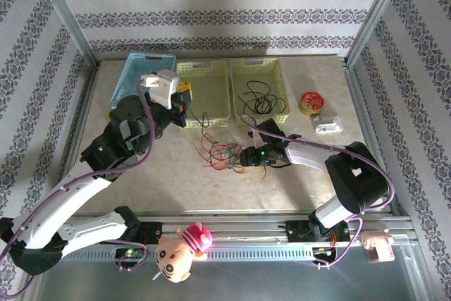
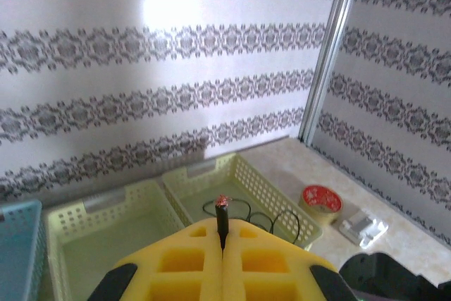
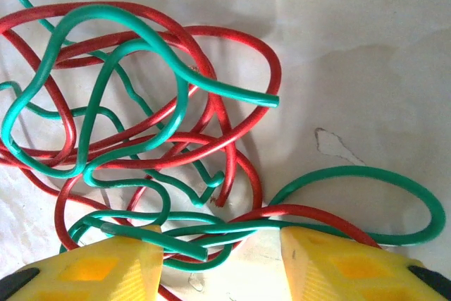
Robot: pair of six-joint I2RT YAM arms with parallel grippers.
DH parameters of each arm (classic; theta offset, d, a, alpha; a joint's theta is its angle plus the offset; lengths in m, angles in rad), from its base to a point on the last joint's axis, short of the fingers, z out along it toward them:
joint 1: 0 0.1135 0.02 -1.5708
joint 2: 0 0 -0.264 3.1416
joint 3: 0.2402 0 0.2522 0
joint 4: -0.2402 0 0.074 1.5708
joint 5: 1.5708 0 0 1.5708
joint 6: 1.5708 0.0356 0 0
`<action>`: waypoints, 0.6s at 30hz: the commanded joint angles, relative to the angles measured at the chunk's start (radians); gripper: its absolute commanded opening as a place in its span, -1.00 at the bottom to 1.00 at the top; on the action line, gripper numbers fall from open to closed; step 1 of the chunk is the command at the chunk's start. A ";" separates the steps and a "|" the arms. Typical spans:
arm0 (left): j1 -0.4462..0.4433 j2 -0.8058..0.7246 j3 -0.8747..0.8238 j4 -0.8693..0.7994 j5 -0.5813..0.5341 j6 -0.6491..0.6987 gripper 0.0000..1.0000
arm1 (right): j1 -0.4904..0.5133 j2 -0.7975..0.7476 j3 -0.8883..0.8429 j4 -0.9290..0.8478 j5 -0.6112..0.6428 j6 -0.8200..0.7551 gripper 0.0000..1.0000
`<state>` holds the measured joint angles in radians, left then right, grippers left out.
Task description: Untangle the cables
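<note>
Far left, at the back edge of the beige counter (image 1: 183,188): pale blue plastic mesh basket (image 1: 130,79), contents not readable. Just right of it, raised well above the counter: left fingers (image 2: 197,262), yellow pads pressed together and pinching a thin dark wire end with a reddish tip (image 2: 223,216), stub poking up past the pads. From overhead, a fine strand hanging from that grip down toward the heap. Behind, two pale yellow plastic mesh baskets side by side: left yellow basket (image 1: 204,65) looking bare in the left wrist view, right yellow basket (image 1: 257,61) already carrying a loose bundle of thin black cables (image 1: 262,101). Mid-counter, in front of the baskets: knotted heap of thin red and green cables (image 3: 141,103), flat on the surface, loops crossing over and under each other many times. Low over its right side: right fingers (image 3: 106,273), yellow pads standing apart, straddling a few red and green strands, nothing pinched. Farther right, well apart from the heap: small round red spool (image 1: 311,101) and small clear plastic packet (image 1: 328,125). Judged progress: black lot seemingly separated and binned, one strand lifted, red and green thoroughly interlocked, so most of the sorting left.
</note>
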<state>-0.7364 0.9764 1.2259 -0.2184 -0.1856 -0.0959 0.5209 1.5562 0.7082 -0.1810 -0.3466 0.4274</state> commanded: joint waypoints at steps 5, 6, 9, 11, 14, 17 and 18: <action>0.014 -0.012 0.224 -0.028 -0.022 0.099 -1.00 | -0.024 0.007 -0.051 -0.026 0.023 0.028 0.01; 0.014 -0.004 0.253 -0.029 -0.028 0.107 -1.00 | -0.024 0.007 -0.053 -0.024 0.022 0.028 0.01; 0.014 0.027 0.349 -0.029 -0.065 0.138 -1.00 | -0.028 0.007 -0.059 -0.017 0.018 0.030 0.01; 0.013 0.056 0.407 -0.026 -0.088 0.159 -1.00 | -0.030 0.004 -0.062 -0.012 0.015 0.031 0.01; 0.014 0.107 0.473 -0.035 -0.089 0.179 -1.00 | -0.032 -0.012 -0.067 -0.004 0.012 0.027 0.01; 0.014 0.167 0.509 -0.073 -0.074 0.164 -1.00 | -0.033 -0.075 -0.072 0.006 0.019 0.028 0.01; 0.014 0.186 0.513 -0.081 -0.067 0.159 -1.00 | -0.033 -0.103 -0.069 0.006 0.025 0.028 0.02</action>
<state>-0.7364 1.1042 1.7222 -0.2424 -0.2523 0.0433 0.5007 1.5108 0.6598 -0.1394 -0.3634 0.4435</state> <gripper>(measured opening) 0.038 0.507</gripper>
